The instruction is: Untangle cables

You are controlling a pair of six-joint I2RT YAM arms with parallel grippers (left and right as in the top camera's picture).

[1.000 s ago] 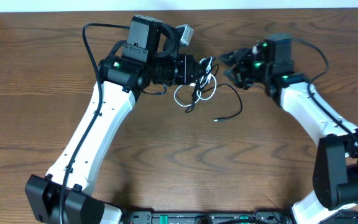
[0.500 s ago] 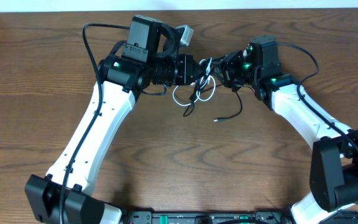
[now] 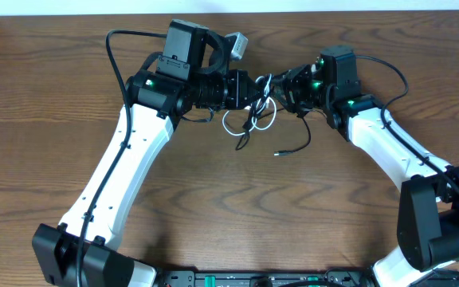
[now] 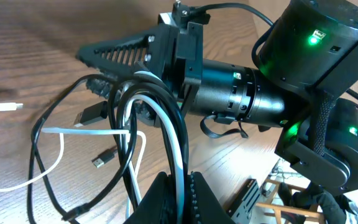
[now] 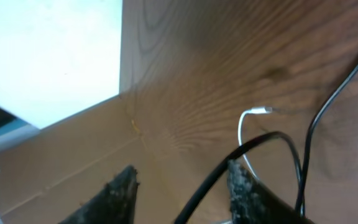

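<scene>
The wooden table (image 3: pixel 213 207) is carrying everything, and the cables (image 3: pixel 252 112) are lying and hanging in a loose knot near its far edge; every place below is given from that knot.

The left arm (image 3: pixel 126 167) is reaching in from the knot's left and the right arm (image 3: pixel 389 143) from its right, so the two wrists are facing each other across it. The left gripper (image 4: pixel 179 193) is sitting right at the knot's left side with its fingers pressed together. It is pinching both cords at once, with a white and a black strand running side by side into the closed tips. The right gripper (image 5: pixel 182 196) is poised at the knot's upper right with its fingers spread. One strand of the black cable (image 3: pixel 308 135) is passing through the gap without being squeezed (its wrist view shows daylight on both sides of the cord).

The white cable (image 4: pixel 86 130) is looping out of the knot toward the left gripper's side. The black cable's small plug (image 3: pixel 277 151) is resting on the wood just below and right of the knot.

Several things look risky. Because the left fingers are clamping both cords together, any pull by the right gripper is likely to cinch the crossings tighter. The thin black strand could slip out as the spread fingers close. The loose plug could snag in a loop. The grippers are nearly touching across the knot and could collide.
</scene>
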